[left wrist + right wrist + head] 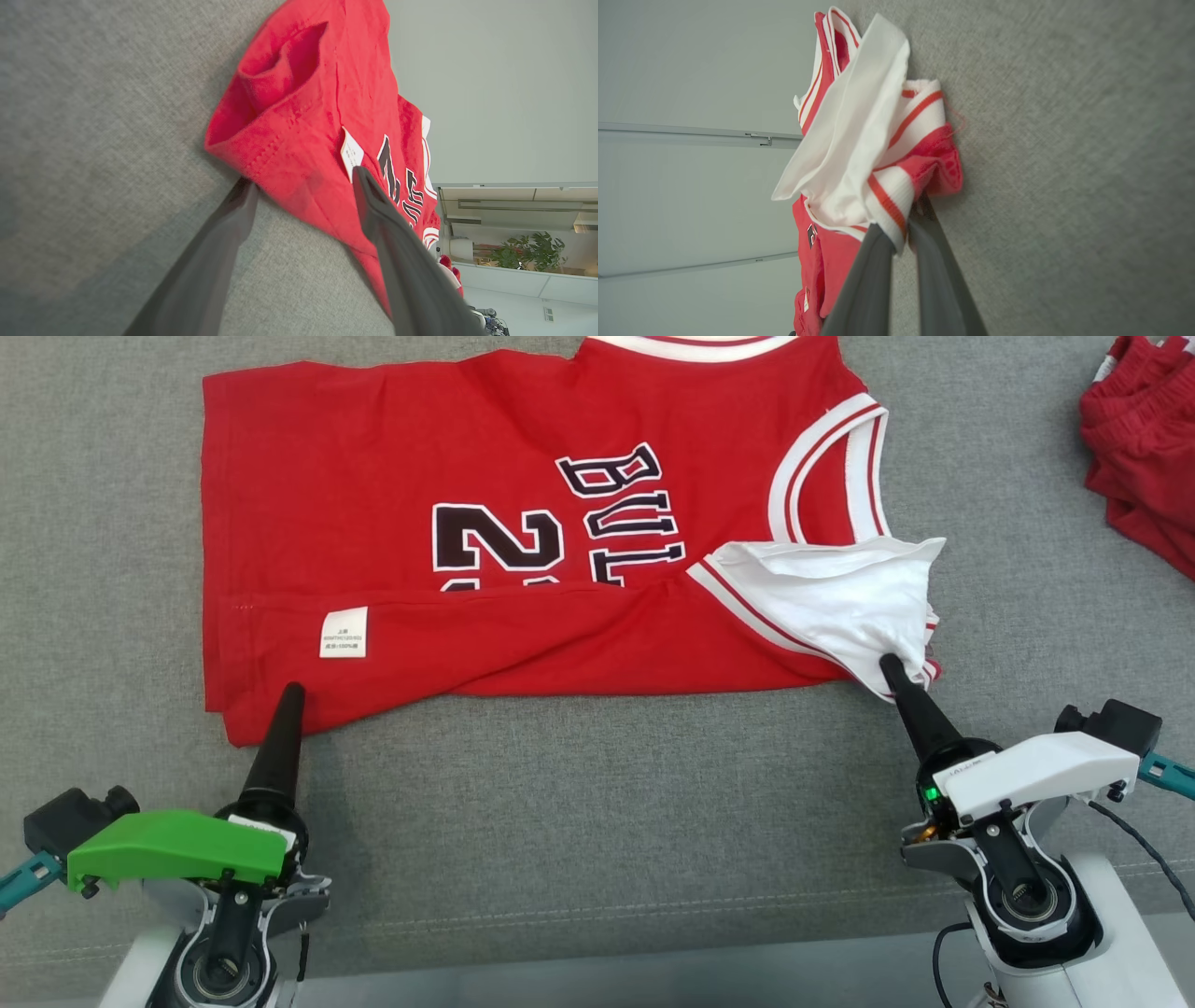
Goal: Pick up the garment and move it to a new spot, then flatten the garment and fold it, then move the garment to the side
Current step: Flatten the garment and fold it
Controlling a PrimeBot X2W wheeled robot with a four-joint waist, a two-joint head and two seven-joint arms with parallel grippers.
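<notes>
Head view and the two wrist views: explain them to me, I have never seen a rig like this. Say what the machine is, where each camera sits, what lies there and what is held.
This is a wheeled robot with two arms, each ending in a gripper with two long dark fingers. The head view looks down from a camera on its head. Each wrist view looks along one gripper's own fingers.

On the grey fabric surface lies a red jersey. Its near edge is folded over, so a white care label shows. Another red garment is bunched at the far right.

The right gripper is shut on the jersey's white-trimmed shoulder end, pinching it. The left gripper is open, with one finger over the hem corner and one beside it, and it grips nothing yet.
</notes>
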